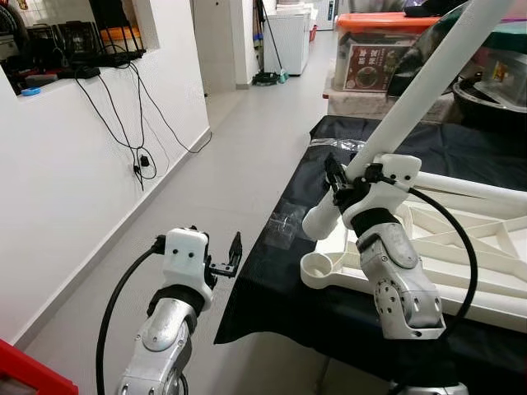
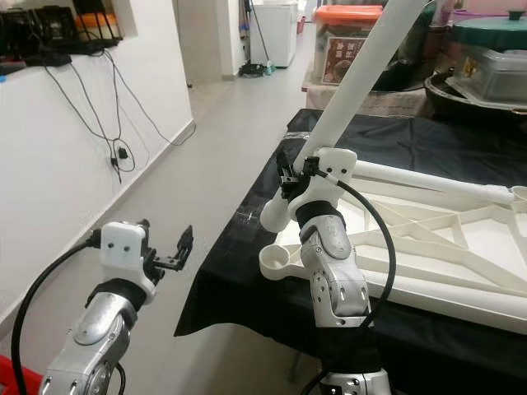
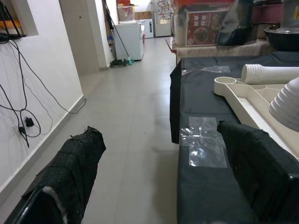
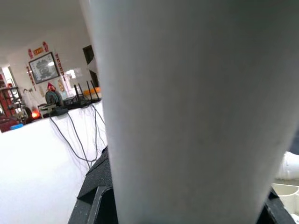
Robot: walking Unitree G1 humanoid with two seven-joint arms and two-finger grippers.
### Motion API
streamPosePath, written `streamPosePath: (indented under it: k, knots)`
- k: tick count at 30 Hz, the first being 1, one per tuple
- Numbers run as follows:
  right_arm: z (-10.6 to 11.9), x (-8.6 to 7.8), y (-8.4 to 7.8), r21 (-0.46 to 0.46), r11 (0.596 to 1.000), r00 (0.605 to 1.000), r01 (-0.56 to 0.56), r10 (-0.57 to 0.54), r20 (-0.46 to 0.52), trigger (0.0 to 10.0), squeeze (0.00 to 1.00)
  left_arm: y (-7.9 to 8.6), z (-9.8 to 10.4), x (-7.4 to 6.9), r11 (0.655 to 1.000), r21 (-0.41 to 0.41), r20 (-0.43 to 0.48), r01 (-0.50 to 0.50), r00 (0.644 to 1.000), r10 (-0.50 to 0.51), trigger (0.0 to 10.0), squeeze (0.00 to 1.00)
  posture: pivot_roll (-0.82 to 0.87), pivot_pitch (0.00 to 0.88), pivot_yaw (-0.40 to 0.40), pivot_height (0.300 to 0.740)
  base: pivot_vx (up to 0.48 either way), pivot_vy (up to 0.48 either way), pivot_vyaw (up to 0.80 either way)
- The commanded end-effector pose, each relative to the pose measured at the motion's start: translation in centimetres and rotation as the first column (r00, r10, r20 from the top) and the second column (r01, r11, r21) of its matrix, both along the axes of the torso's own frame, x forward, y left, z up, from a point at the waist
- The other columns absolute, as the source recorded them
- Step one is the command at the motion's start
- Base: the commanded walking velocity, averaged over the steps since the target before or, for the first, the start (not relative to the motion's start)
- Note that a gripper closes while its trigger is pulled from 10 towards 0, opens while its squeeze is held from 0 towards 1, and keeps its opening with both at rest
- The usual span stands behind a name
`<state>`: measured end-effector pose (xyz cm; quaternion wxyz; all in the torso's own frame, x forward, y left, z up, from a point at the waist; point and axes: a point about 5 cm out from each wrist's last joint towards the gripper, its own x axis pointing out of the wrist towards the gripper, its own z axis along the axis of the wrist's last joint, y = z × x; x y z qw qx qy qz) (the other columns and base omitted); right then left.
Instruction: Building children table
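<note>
Two grippers are showing up, and only one is doing any work. The right gripper (image 1: 339,188) is pinching a long white table leg (image 1: 428,78), its black fingers pressed against the tube near the lower end. The leg is slanting up and to the right, out past the top of the head views, while its rounded lower end (image 1: 319,220) is hanging just above the near left corner of the white tabletop frame (image 1: 478,247). That frame is lying flat, underside up so the ribs are showing, on a table draped in black cloth (image 1: 288,280). A round socket (image 1: 319,267) is sitting at that near left corner, right under the leg's end; whether the two are touching is hard to tell. Through the right wrist camera, the white tube is sitting right up close between the fingers.

The left gripper (image 1: 229,260) is hovering over the grey floor tiles (image 1: 206,189), just left of the table's edge, with its fingers (image 3: 77,163) spread wide and nothing between them. From the left wrist camera a patch of clear plastic (image 3: 202,144) is lying on the cloth, and another white leg (image 3: 271,73) is resting across the far part of the frame.

On the far side of the table, storage boxes with an orange lid (image 1: 383,20) are stacking up, and cables (image 1: 123,115) are dangling down the white wall on the left.
</note>
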<state>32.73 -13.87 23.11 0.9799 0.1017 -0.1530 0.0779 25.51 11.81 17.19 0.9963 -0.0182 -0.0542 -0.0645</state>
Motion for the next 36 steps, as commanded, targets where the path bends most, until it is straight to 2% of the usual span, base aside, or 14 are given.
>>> streamPosePath:
  k: [1,10,13,23,31,36]
  knots:
    - [-0.3,0.0,0.1,0.006,1.000,1.000,-0.012,0.012,-0.013,10.0,0.00,0.2,-0.2,0.1,1.000,-0.004,-0.018,-0.018,1.000,0.018,10.0,0.00,0.05,0.000,-0.024,0.740,0.000,-0.300,0.00]
    - [-0.2,0.2,-0.1,0.003,1.000,1.000,-0.014,0.014,-0.015,10.0,0.00,0.1,-0.4,0.1,1.000,-0.005,-0.022,-0.029,0.999,0.029,10.0,0.00,0.03,0.000,-0.049,0.740,0.000,-0.330,0.00]
    - [-0.1,0.3,0.2,-0.001,1.000,1.000,-0.023,0.023,-0.015,10.0,0.00,0.5,-0.4,0.2,0.998,-0.033,-0.026,-0.055,0.998,0.054,10.0,0.00,0.00,0.000,-0.027,0.740,0.000,0.000,0.00]
    - [-0.1,0.3,0.2,0.010,1.000,1.000,-0.024,0.024,-0.006,10.0,0.00,0.7,-0.1,0.2,0.998,-0.033,-0.017,-0.059,0.998,0.058,10.0,0.00,0.02,0.000,-0.016,0.740,0.000,0.000,0.00]
    - [0.3,0.8,0.6,-0.017,0.995,0.995,-0.098,0.098,0.016,10.0,0.00,0.8,-0.1,0.0,0.998,-0.034,-0.020,-0.059,0.998,0.059,10.0,0.00,0.02,0.000,-0.017,0.740,0.000,0.000,0.00]
    - [0.9,2.4,0.7,-0.065,0.978,0.980,-0.197,0.199,0.025,10.0,0.00,0.6,-0.1,-0.6,0.998,-0.038,-0.027,-0.044,0.999,0.043,10.0,0.00,0.03,0.036,-0.025,0.740,0.000,0.000,0.00]
